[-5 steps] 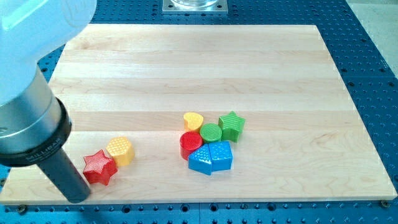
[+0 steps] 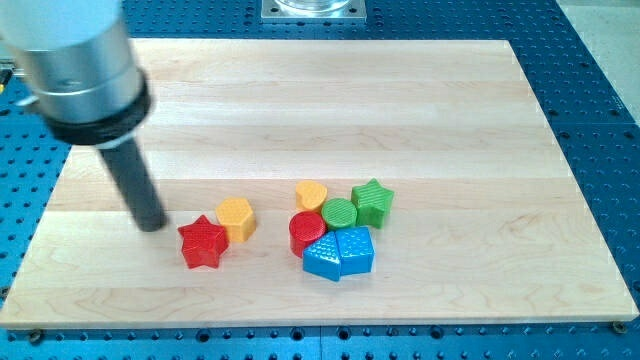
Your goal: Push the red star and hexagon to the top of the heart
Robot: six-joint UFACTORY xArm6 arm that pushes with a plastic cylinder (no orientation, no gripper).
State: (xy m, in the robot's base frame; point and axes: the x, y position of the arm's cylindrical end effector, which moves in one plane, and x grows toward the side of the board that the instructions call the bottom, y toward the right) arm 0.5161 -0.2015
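1. The red star (image 2: 204,243) lies flat on the board, left of centre and toward the view's bottom. Its upper right point touches the yellow hexagon (image 2: 236,218).
2. The yellow heart (image 2: 311,194) sits to the right of that pair, apart from it, with bare wood between. It forms the top left corner of a tight cluster.
3. In that cluster, the red cylinder (image 2: 305,232) lies just below the heart, the green cylinder (image 2: 339,213) is pressed to the heart's right, and the green star (image 2: 373,201) is at the far right.
4. Below those, the blue triangle-like block (image 2: 323,257) and the blue pentagon-like block (image 2: 356,250) stand side by side and touching.
5. My tip (image 2: 151,224) is moving at or just above the wood just left of the red star and slightly higher in the view, close to it. I cannot tell whether it touches. I carry no fingers or jaws, only this dark rod, so I hold nothing.
6. The wooden board (image 2: 320,100) is pale, made of joined lengthwise planks. Its upper half and right side are bare.
7. Around the board runs a blue perforated table (image 2: 600,120) with a regular grid of holes.
8. A grey metal plate (image 2: 313,10) shows at the view's top edge.
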